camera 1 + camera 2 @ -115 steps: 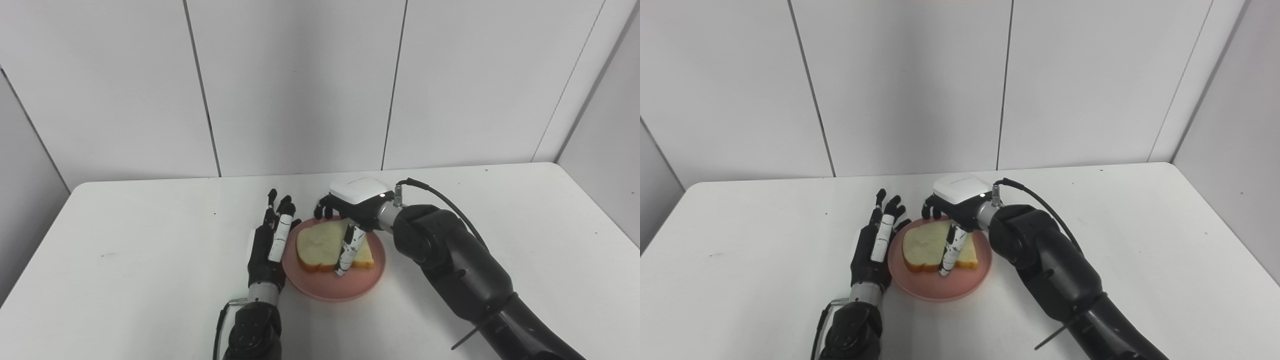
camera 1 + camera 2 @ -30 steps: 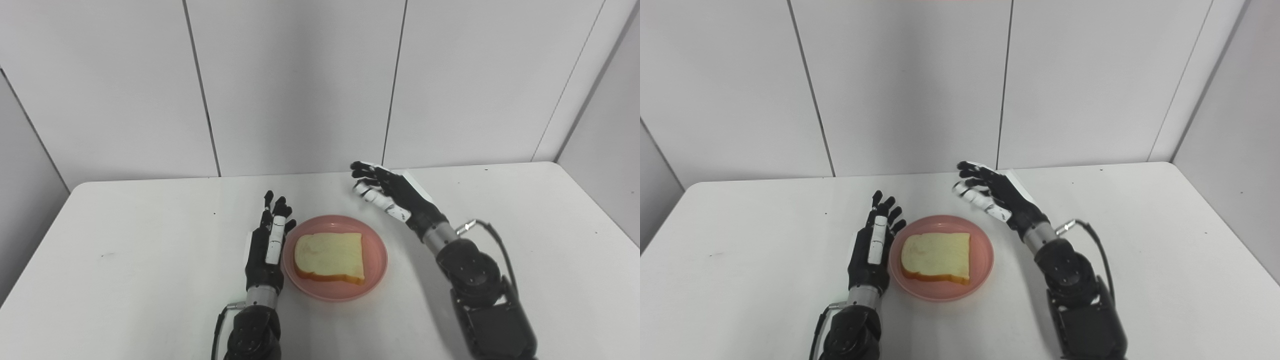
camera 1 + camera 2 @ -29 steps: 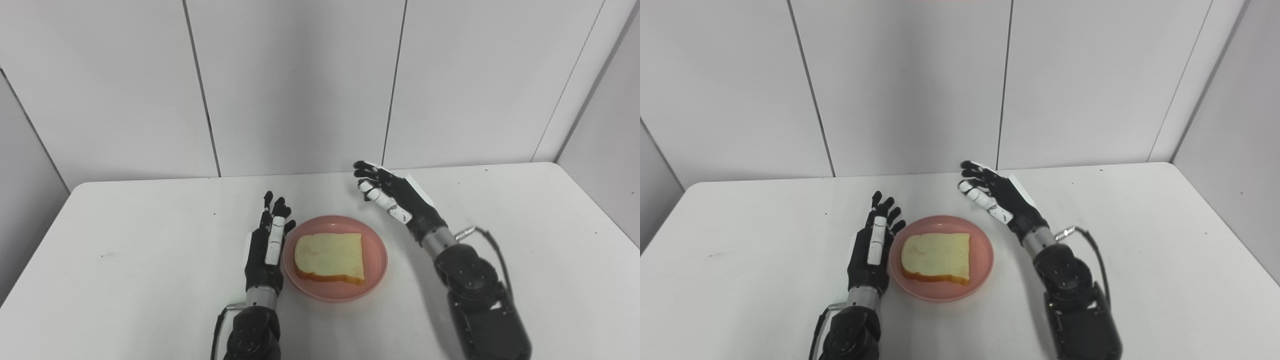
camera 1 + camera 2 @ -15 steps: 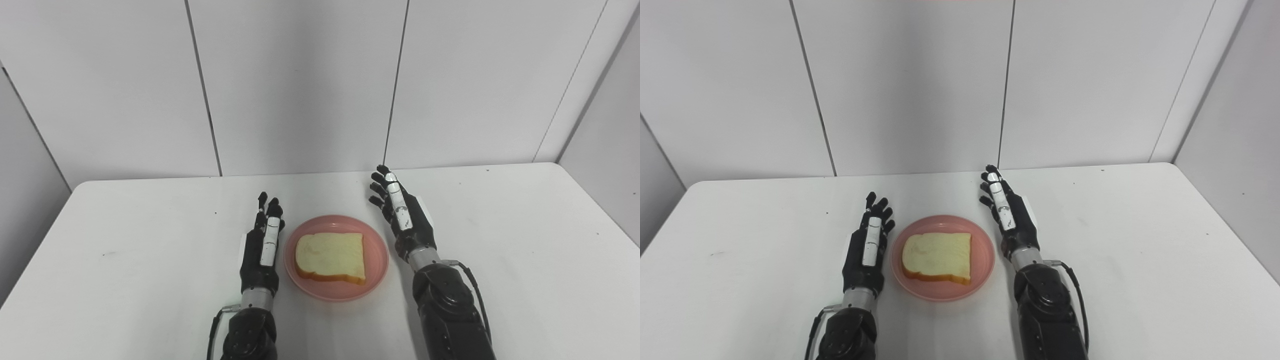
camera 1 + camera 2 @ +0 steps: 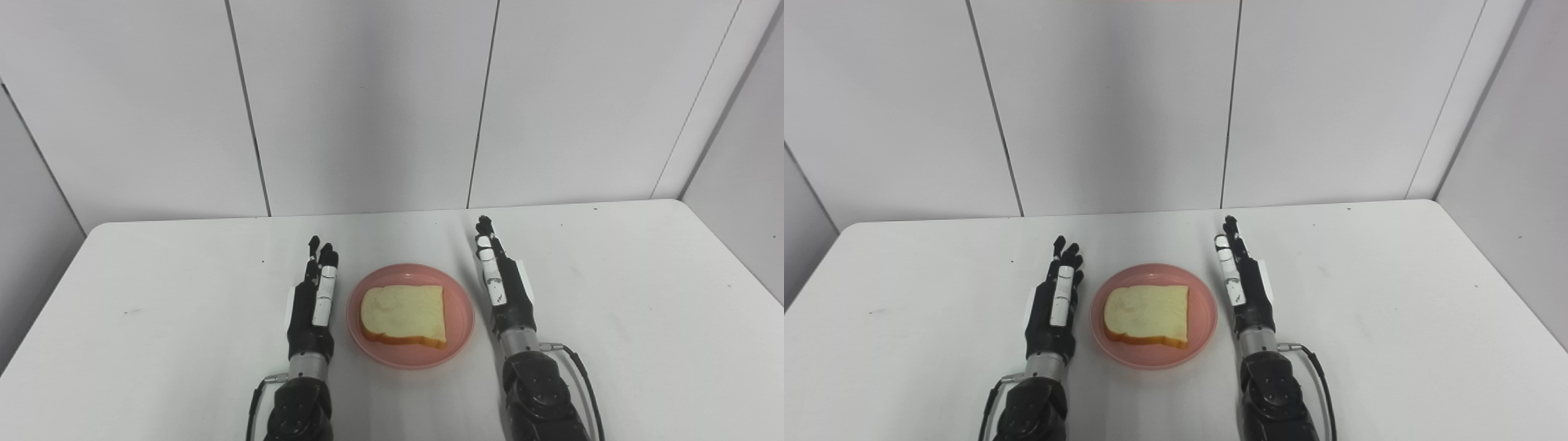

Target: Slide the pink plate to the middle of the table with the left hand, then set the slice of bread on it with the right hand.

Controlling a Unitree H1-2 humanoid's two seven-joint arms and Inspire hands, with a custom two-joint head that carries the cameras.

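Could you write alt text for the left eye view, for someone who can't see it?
A slice of bread lies on a pink plate mid-table. The left hand and right hand, both open and empty, flank the plate without touching it.

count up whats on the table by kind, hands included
pink plate: 1
slice of bread, lying on the plate: 1
robot hands: 2, the left hand and the right hand, both open and flanking the plate
total: 4
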